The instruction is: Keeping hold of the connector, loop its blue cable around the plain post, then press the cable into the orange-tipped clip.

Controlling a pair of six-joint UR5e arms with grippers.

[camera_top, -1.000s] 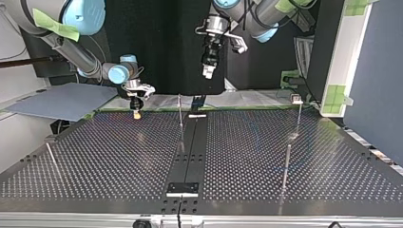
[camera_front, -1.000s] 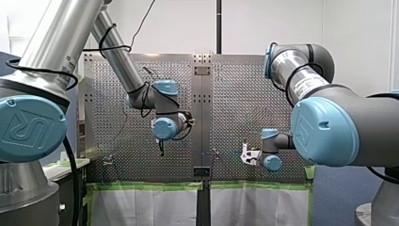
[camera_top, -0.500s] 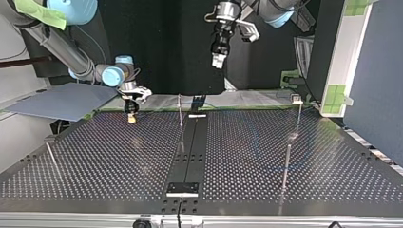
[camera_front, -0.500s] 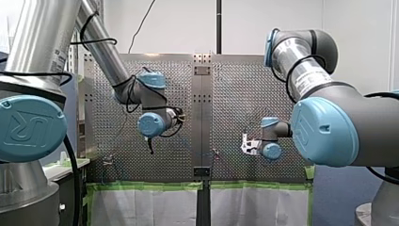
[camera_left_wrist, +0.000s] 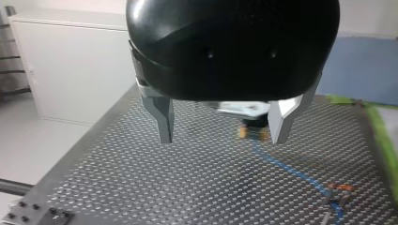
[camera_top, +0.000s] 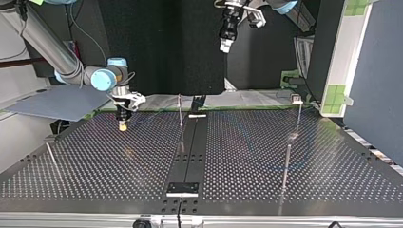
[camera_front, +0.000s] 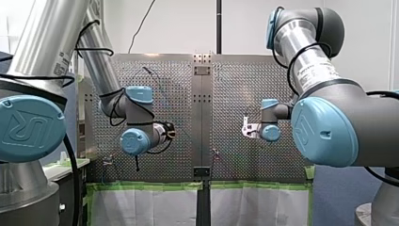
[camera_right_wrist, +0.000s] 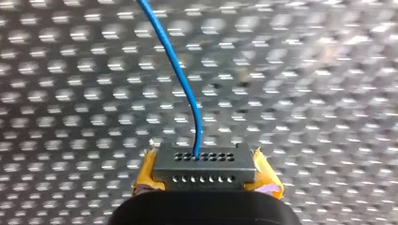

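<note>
1. Right gripper (camera_top: 123,126) pinched the connector (camera_right_wrist: 202,168) between yellow pads, near the table (camera_top: 294,190).
2. Cable (camera_right_wrist: 176,70) trailed off the connector toward the clip (camera_left_wrist: 341,187), well apart.
3. Left gripper (camera_left_wrist: 221,140) hung spread and empty, far from the connector.
4. Carrying stage, I'd judge; looping next needed a firm grip.

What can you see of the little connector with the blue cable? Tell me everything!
The connector is a dark grey block, plastic by its look, with two rows of round holes. The blue cable leaves one hole. My right gripper is shut on it, a yellow pad at each side, above the perforated table.
</note>
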